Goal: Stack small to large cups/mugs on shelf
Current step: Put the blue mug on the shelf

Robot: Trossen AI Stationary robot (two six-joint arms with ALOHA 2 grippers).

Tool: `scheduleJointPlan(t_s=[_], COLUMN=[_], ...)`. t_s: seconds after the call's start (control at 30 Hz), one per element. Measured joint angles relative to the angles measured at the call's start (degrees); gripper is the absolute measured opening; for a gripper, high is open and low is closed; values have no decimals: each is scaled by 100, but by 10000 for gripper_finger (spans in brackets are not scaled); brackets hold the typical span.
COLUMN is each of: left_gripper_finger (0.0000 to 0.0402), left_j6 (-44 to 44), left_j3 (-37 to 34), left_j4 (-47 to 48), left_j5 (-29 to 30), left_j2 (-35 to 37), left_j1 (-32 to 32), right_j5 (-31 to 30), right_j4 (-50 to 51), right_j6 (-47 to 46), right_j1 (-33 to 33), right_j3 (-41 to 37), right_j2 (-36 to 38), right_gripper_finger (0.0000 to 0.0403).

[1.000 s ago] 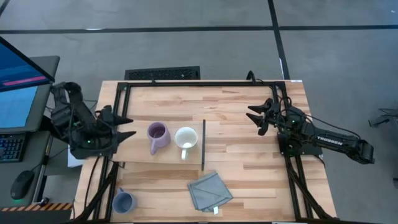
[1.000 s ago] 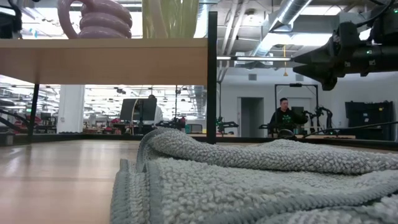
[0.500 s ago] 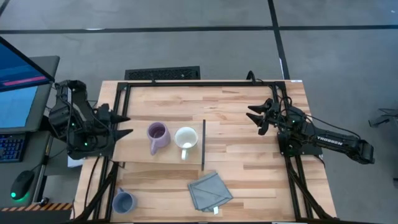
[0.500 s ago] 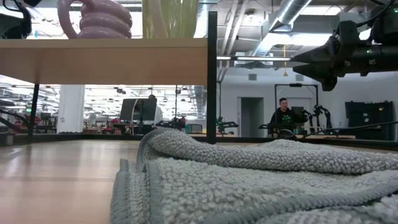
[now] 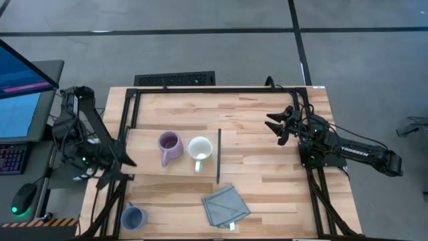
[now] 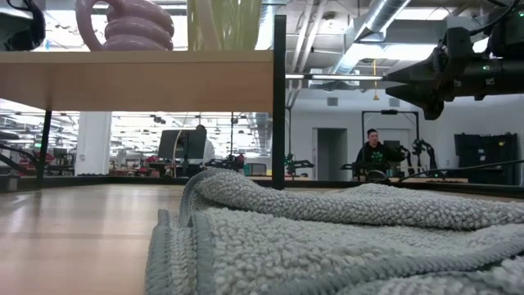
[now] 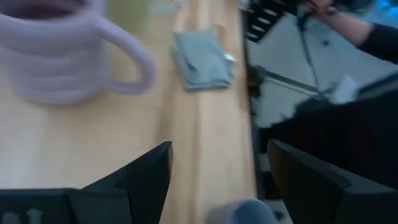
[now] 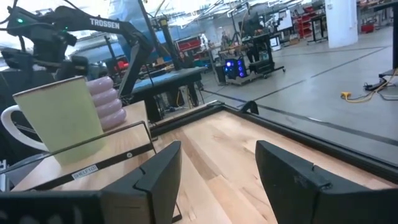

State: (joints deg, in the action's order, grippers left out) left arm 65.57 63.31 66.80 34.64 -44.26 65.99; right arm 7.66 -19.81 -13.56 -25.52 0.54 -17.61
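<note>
high: straight down | low: table-level | both share shelf (image 5: 175,164)

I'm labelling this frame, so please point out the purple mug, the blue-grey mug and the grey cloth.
purple mug (image 5: 168,142): high view, on its open mouth.
blue-grey mug (image 5: 132,217): high view, on its open mouth.
grey cloth (image 5: 225,205): high view, middle of the folded cloth.

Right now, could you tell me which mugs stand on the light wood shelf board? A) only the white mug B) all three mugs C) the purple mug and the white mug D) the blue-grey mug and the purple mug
C: the ribbed purple mug and the white mug stand side by side on the light wood shelf board, while the blue-grey mug sits off it on the slatted tabletop.
</note>
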Motion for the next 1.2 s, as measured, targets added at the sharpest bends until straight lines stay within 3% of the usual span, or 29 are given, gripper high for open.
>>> scheduleJointPlan(t_s=[0.7, 1.2], left_gripper_finger=[254, 254], left_j6=[948, 1371], left_j3=[2, 2], left_j4=[-341, 145], left_j5=[-1539, -1647], left_j2=[-753, -1515], left_j1=[42, 40], right_j5=[0, 0], right_j4=[-7, -214], right_j6=[-9, -9], right_j1=[0, 1], right_j3=[0, -2], right_j2=[0, -2], right_gripper_finger=[230, 230])
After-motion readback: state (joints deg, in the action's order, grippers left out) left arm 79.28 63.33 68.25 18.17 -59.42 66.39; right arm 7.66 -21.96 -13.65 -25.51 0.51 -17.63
